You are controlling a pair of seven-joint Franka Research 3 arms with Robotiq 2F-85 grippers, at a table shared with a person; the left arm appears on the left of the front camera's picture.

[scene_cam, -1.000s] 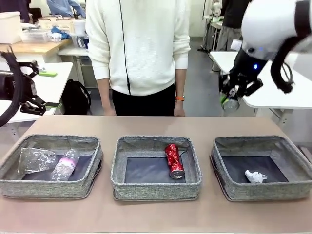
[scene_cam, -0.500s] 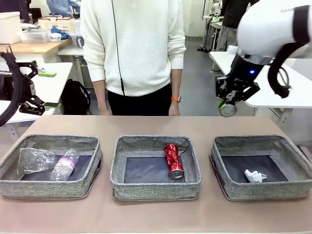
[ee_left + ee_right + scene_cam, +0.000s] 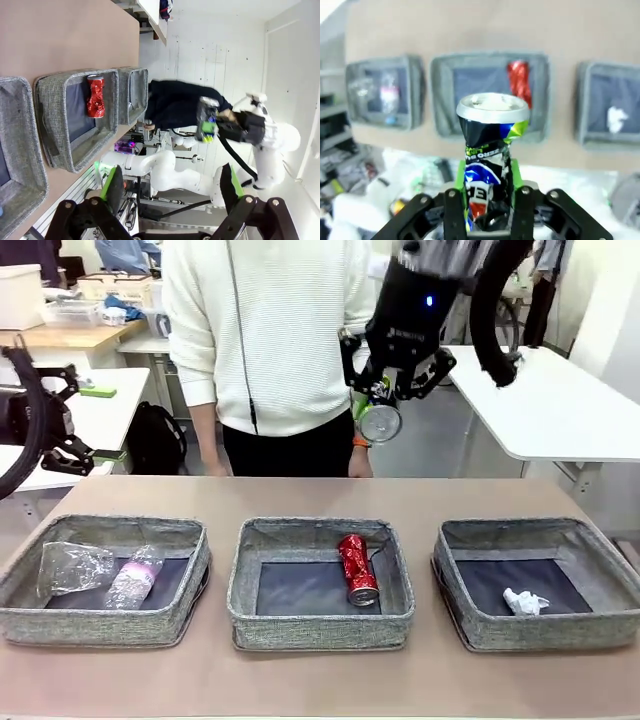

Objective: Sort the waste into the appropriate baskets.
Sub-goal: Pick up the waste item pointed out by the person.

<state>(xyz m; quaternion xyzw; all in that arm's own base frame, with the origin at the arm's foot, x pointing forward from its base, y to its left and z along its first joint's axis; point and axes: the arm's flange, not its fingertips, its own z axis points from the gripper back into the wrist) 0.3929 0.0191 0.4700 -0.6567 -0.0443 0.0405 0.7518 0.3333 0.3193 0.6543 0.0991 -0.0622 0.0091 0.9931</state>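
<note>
Right gripper [image 3: 383, 400] pinches the dark can [image 3: 381, 422], high above the middle bin [image 3: 320, 628], near the person's sleeve. Left gripper [image 3: 169, 186] hangs spread, empty. Done so far: bottle [image 3: 133, 578] & plastic cup [image 3: 72, 568] in left bin, red can [image 3: 356, 568] in middle, paper wad [image 3: 523, 601] in right bin. Left to do, prob: drop this can by the red one.

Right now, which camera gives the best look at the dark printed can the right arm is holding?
The right wrist view: the dark printed can stands close up between the right gripper fingers, print and crushed top visible. The front view shows it small, held high above the middle basket. The left wrist view shows it only far off.
</note>
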